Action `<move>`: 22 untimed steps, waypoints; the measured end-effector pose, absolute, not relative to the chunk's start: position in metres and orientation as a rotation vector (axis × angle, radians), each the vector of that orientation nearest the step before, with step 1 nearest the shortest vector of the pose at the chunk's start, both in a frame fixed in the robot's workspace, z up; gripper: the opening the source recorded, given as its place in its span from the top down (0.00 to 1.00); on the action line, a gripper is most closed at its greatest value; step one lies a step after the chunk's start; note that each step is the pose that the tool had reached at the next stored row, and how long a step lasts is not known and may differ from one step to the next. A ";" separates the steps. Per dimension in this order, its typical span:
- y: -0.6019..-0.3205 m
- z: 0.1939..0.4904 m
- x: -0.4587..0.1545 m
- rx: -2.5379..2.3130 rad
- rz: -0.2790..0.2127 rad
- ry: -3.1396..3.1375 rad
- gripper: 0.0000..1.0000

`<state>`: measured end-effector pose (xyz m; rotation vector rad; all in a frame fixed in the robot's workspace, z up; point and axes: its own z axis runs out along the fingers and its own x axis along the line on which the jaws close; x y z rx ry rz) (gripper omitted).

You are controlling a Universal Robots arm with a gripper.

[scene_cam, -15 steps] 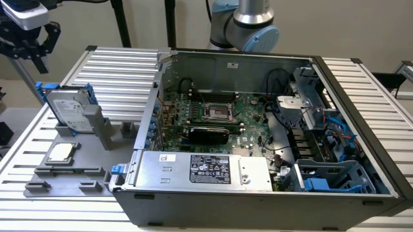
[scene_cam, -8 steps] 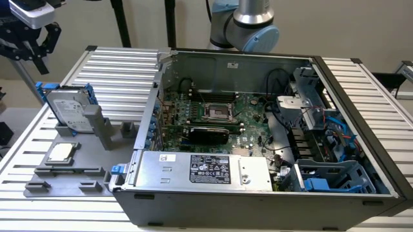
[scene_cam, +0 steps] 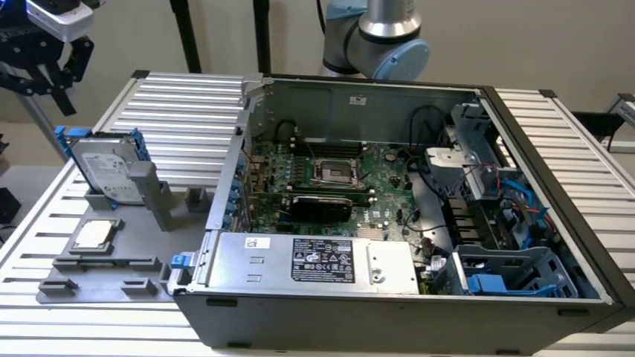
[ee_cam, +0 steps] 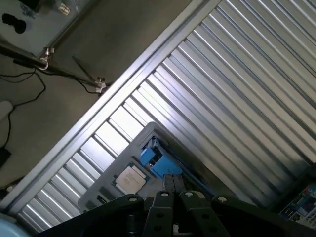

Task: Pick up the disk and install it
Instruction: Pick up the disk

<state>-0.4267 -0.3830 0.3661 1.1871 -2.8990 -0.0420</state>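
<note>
Blue-framed metal disk (scene_cam: 100, 167), upright in grey holder (scene_cam: 149, 195) near desk (scene_cam: 178, 104) edge at the exterior view's left. Likely stiff, heavyish, shock-sensitive; best taken by the frame's top. End effector (scene_cam: 55, 89) above, closed, empty.

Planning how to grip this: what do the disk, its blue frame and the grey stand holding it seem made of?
Disk: silver-grey metal, dull sheen, white label. Frame: bright blue plastic, likely, uniform matte colour. Stand: matte grey, probably plastic; blocky moulded shapes.

legible text: none | black label (scene_cam: 323, 260) — print too small | disk (scene_cam: 107, 172) label — unreadable
</note>
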 end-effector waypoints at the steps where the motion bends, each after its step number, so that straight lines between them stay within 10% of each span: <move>1: -0.383 0.366 -0.427 1.213 -0.042 -2.888 0.89; 22: -0.383 0.362 -0.427 1.736 -0.038 -2.601 0.89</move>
